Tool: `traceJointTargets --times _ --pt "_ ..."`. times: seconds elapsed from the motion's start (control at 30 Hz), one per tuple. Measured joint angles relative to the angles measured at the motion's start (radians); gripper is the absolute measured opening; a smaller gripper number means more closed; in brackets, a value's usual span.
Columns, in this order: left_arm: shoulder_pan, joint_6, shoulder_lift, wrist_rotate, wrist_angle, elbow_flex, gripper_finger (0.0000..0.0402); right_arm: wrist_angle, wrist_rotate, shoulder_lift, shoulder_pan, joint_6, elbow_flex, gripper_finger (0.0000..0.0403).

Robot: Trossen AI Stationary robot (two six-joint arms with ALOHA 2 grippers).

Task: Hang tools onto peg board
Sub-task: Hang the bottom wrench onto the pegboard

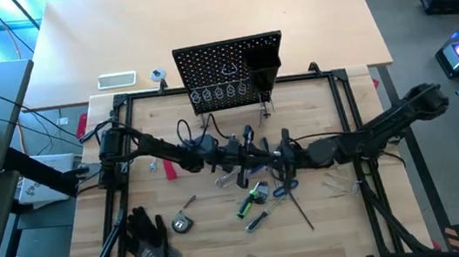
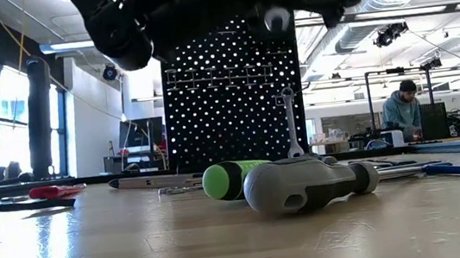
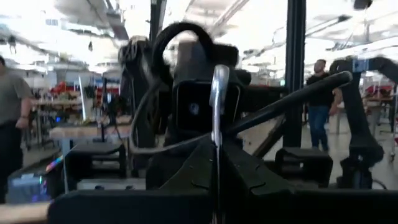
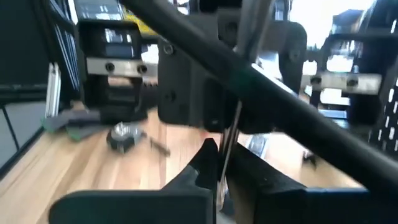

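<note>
Both grippers meet above the tool pile, in front of the peg board (image 1: 230,74). The left gripper (image 3: 217,163) is clenched on a silver wrench (image 3: 217,99), held upright. The right gripper (image 4: 219,169) is clenched on a thin metal shaft (image 4: 229,146); whether this is the same wrench cannot be told.

Risk: if both grip one tool, opposing pulls could twist it free onto the green screwdriver (image 2: 231,179) below.

Only the low view shows a wrench (image 2: 290,122) already hanging on the board; the high and low views show both arms converging.

No readable text — no labels, no numbers
</note>
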Motion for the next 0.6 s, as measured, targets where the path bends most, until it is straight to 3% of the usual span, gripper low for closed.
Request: traceJointTargets --times 0.23,0.6 --pt "0.021 -0.02 -0.002 0.006 -0.015 -0.035 0.0008 -0.153 0.003 -0.01 0.002 0.139 0.003 0.0009" --pt "0.027 -0.017 -0.009 0.01 -0.096 -0.034 0.0006 -0.219 -0.002 -0.037 0.005 0.175 0.0 0.0019"
